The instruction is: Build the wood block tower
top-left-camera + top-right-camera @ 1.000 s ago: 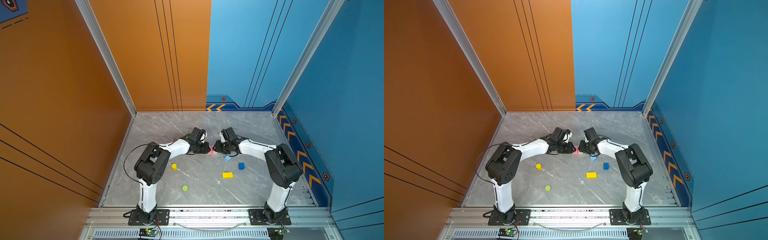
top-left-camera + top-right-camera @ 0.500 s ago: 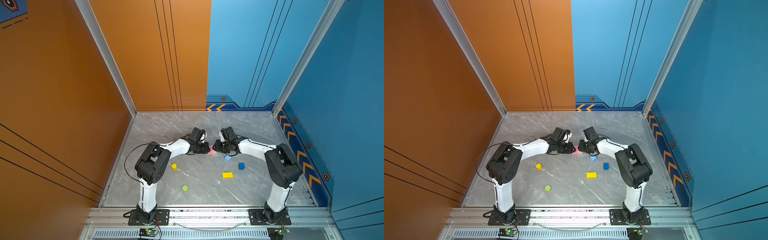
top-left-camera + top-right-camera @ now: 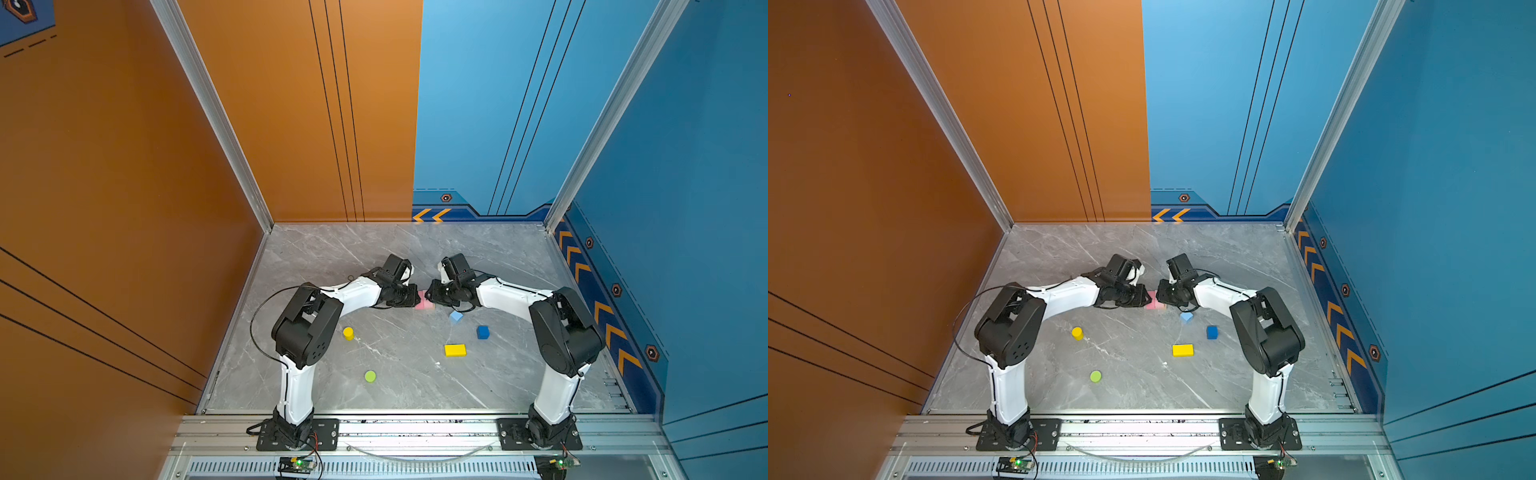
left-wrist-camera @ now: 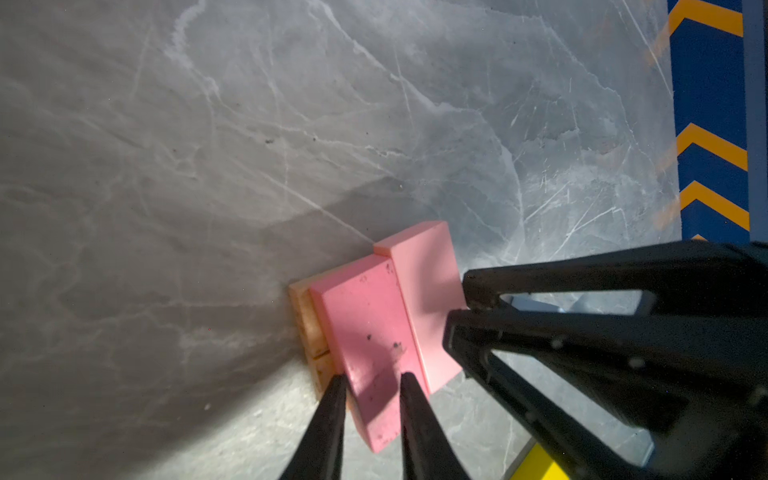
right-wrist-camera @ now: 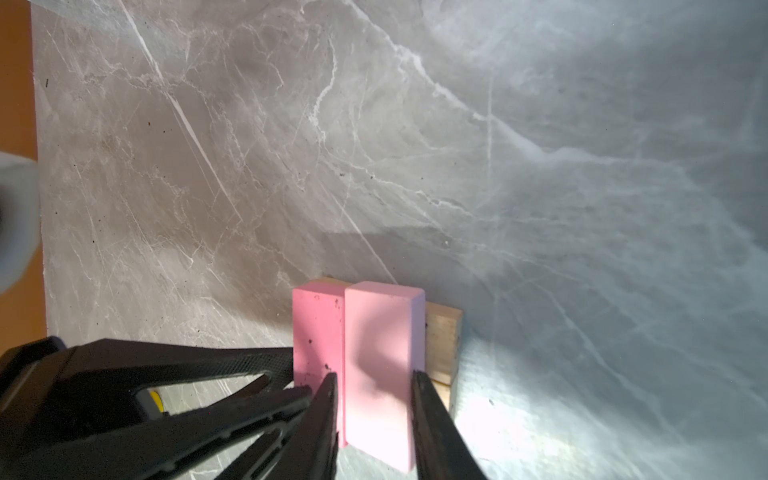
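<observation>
1. Squaring up the second layer looks like the step in hand. The darker pink bar and the paler pink bar lie side by side, touching, across the tan planks near the middle of the table.
2. The left gripper pinches one end of the darker pink bar, with a finger against each long side. The right gripper pinches the paler pink bar the same way at the same end.
3. Five blocks lie loose, nearer the arm bases. The light-blue cube is closest to the bars, then the dark-blue cube and the yellow brick. The yellow cylinder and the lime-green cylinder sit on the left arm's side.
4. By my judgement, the next move calls for both grippers to let go and lift off without dragging the bars. The blue cubes come after that, and the right arm is the nearer one.
5. Only the wrist views show the planks jutting out beneath the bars, and that the bars' ends are staggered rather than flush. In both top views the grippers cover all but a pink patch. Only the top views show how the loose blocks are laid out.
</observation>
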